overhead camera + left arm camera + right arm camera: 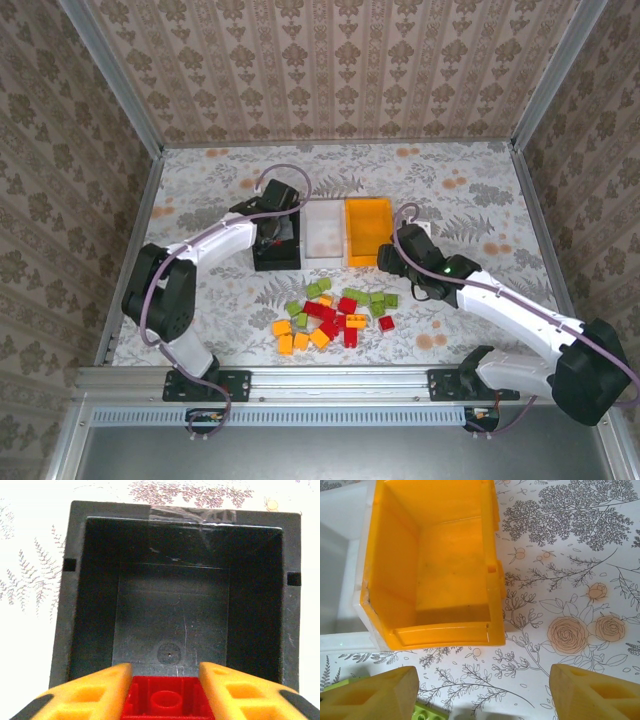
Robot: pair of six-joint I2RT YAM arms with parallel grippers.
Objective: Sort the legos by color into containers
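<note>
Left gripper is clamping a red brick, lower centre of frame, over the black bin. Brick is likely handling light, rigid, slick; flat sides are suiting the pinch. Right gripper is sitting wide apart.

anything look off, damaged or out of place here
One oddity: a strip of clear tape is stuck across the far rim of the black bin, as if patching it. I can't tell if there's a crack beneath. Nothing else looks spilled or tipped.
</note>
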